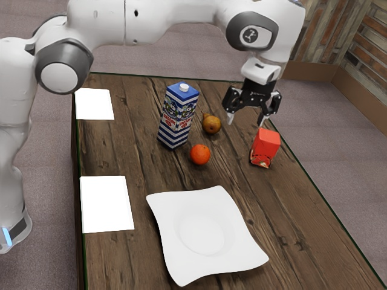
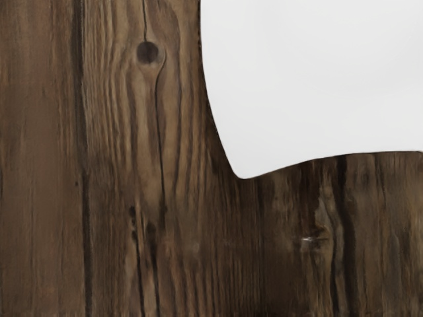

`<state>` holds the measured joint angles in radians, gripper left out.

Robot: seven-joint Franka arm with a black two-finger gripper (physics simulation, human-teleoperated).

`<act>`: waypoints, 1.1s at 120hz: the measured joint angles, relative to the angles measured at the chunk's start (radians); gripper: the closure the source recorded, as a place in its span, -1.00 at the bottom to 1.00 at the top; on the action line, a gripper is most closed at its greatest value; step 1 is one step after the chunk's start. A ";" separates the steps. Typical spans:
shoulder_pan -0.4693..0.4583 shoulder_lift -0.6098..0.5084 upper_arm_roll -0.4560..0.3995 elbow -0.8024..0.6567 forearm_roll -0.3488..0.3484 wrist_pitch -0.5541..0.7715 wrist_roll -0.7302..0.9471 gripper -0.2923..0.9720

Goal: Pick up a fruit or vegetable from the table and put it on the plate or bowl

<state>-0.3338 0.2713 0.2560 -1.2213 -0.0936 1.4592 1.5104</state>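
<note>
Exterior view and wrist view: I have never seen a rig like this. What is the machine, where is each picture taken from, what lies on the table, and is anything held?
The machine is a white jointed robot arm, rendered in a simulator. The black two-fingered tool at its end does the grasping. The exterior view comes from a camera beside the arm. The wrist view comes from a camera on the arm's hand. It looks at the wooden table and at a corner of what seems to be the white plate. On the table are the white plate, an orange, a brownish pear, a blue-and-white carton, a red box and two white sheets. The tool hangs open near the red box and holds nothing.
</note>
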 joint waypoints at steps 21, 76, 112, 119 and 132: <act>0.005 -0.027 -0.001 -0.093 0.078 0.023 0.009 -0.53; 0.030 -0.030 0.008 -0.237 0.160 0.037 0.038 -0.54; 0.047 -0.026 0.008 -0.321 0.176 0.072 0.051 -0.54; 0.049 -0.025 0.008 -0.334 0.175 0.072 0.057 -0.54; 0.045 -0.025 0.008 -0.344 0.171 0.065 0.066 -0.54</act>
<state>-0.2885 0.2458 0.2639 -1.5657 0.0774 1.5239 1.5759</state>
